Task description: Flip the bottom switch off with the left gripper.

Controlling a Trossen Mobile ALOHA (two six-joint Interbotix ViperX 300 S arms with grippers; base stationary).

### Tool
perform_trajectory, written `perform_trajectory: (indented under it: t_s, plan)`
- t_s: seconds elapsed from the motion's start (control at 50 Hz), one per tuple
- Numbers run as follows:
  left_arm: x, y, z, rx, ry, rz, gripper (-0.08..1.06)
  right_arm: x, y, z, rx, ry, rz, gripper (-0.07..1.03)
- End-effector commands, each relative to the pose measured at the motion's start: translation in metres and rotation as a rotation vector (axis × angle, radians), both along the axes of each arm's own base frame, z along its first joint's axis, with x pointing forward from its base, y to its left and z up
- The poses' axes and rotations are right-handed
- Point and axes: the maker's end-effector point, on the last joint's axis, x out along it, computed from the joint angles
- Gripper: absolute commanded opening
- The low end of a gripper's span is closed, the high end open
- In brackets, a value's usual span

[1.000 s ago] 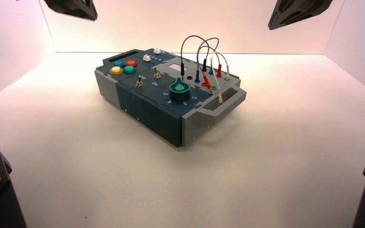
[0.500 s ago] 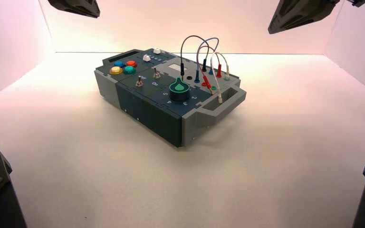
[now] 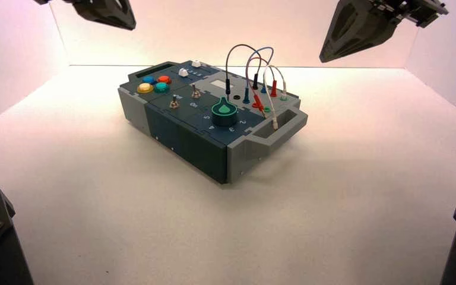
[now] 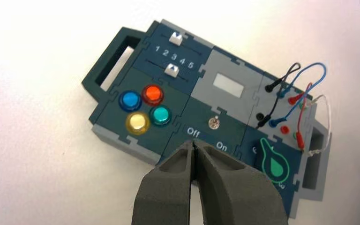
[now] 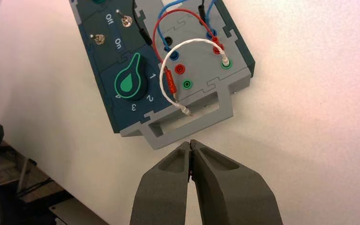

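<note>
Both grippers up high w/ fingers pressed together, nothing held; box untouched on white table.

Near to far, high view: table (image 3: 124,225) bare in front, box (image 3: 202,145) turned at an angle mid-table. Near edge of box top: green knob (image 3: 224,109) w/ numbers 1-3 readable beside it in the right wrist view. Two metal toggle switches behind it: bottom switch (image 3: 173,103) nearer the front edge, other switch (image 3: 195,92) just behind; "Off"/"On" printed between them, lever positions can't tell. Four round buttons (image 3: 154,84) (blue, orange, yellow, teal) on box's left end; two sliders (image 4: 173,54) w/ white caps beyond, scale 1 2 3 4 5. Wires (image 3: 255,71) looped over jacks on right end. Left gripper (image 4: 194,149) hangs above far-left, well apart from bottom switch; right gripper (image 5: 190,145) above far-right.
</note>
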Motion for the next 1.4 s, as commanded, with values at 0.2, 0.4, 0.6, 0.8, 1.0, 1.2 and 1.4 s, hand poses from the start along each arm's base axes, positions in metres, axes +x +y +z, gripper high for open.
perform_trajectory:
  t_s: [0.2,0.4,0.6,0.8,1.0,1.2,1.4]
  plan:
    - [0.009,-0.01,0.012,-0.013,-0.047,-0.016,-0.03,0.017,0.016,-0.008,-0.018,0.039,0.026,-0.02]
    - [0.01,-0.01,0.013,-0.014,-0.053,-0.016,-0.03,0.023,0.04,-0.017,-0.032,0.056,0.084,-0.02]
    - [0.009,-0.009,0.012,-0.013,-0.054,-0.016,-0.03,0.032,0.05,-0.024,-0.045,0.074,0.098,-0.02]
    - [0.009,-0.009,0.012,-0.012,-0.055,-0.017,-0.03,0.031,0.049,-0.027,-0.047,0.071,0.093,-0.02]
    - [0.009,-0.009,0.012,-0.012,-0.055,-0.017,-0.03,0.026,0.043,-0.038,-0.061,0.107,0.08,-0.02]
    - [0.008,-0.009,0.012,-0.012,-0.055,-0.017,-0.03,0.025,0.041,-0.046,-0.068,0.123,0.064,-0.02]
    - [0.008,-0.008,0.012,-0.012,-0.055,-0.017,-0.03,0.03,0.042,-0.051,-0.075,0.128,0.059,-0.02]
